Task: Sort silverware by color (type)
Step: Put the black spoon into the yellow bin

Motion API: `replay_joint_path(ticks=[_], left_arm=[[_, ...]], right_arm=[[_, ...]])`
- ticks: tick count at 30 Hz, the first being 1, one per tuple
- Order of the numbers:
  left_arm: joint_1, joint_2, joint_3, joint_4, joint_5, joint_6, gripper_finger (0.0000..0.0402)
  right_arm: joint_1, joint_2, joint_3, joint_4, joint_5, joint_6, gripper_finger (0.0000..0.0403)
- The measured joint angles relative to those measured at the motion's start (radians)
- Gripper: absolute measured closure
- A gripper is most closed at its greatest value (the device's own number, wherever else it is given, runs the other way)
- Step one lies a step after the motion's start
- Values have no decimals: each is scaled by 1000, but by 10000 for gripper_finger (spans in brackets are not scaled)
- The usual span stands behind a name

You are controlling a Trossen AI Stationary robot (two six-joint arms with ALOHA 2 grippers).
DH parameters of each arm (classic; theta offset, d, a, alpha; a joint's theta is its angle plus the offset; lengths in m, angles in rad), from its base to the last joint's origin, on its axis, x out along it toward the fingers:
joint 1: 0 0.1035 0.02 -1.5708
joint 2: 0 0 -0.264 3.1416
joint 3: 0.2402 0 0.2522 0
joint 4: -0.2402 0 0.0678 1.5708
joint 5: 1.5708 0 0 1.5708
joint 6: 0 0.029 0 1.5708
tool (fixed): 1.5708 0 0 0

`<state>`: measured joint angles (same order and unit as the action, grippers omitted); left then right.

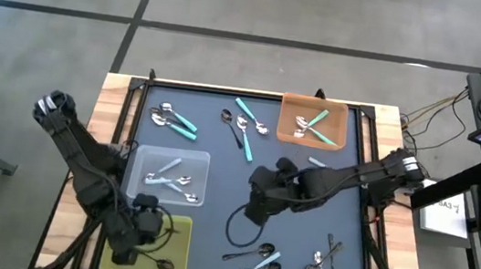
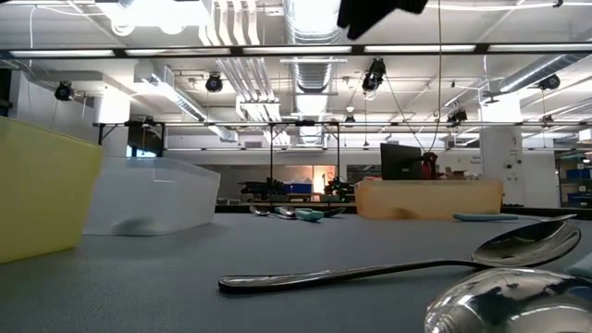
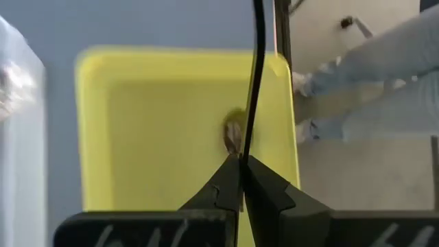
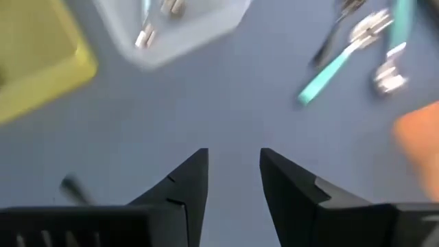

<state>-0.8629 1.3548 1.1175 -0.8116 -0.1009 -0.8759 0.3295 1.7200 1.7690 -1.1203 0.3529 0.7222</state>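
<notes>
The left gripper [image 1: 138, 232] hangs over the yellow tray [image 1: 175, 237] at the table's near left corner, its fingers closed on a dark utensil. In the left wrist view a dark object [image 3: 233, 134] lies in that tray, half hidden behind the held utensil [image 3: 255, 75]; it is probably a dark metal spoon, though the blur leaves it unclear.

The right gripper [image 4: 233, 180] hovers above the bare mat in the middle of the table, its fingers spread apart and holding nothing. A dark metal spoon [image 1: 241, 229] lies on the mat just beside it.

The silverware is scattered. Pale blue spoons [image 1: 171, 177] sit in the clear tray [image 1: 141, 155], teal spoons [image 1: 308, 124] in the orange tray [image 1: 339, 114]. Loose clusters lie on the mat: teal-handled ones [image 1: 173, 120] at the far left, a mixed group [image 1: 243, 126] beside the orange tray, and more [image 1: 325, 266] toward the near right edge, too small to sort by handle.

From the low view, a long dark spoon [image 2: 407, 264] lies close to the lens, and another bowl [image 2: 509, 305] is cut off by the frame's corner.
</notes>
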Motion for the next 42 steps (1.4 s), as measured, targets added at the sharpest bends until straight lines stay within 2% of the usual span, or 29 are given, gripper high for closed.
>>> replay_joint_path(ticks=[5, 12, 21, 26, 34, 42], left_arm=[[-43, 32, 0, 3, 70, -77, 401], [-77, 85, 0, 2, 199, -139, 401], [-83, 121, 0, 5, 223, -163, 374], [-99, 118, 0, 4, 220, -157, 343], [-130, 113, 0, -3, 150, -155, 309], [-172, 105, -1, -20, 138, -169, 306]], right_arm=[[8, 73, -1, 4, -194, 14, 286], [54, 177, -1, 10, -332, 14, 285], [96, 270, 5, 73, -491, 15, 284], [116, 300, 5, 91, -510, -81, 280], [132, 331, 4, 163, -507, -217, 292], [154, 384, 4, 238, -444, -587, 304]])
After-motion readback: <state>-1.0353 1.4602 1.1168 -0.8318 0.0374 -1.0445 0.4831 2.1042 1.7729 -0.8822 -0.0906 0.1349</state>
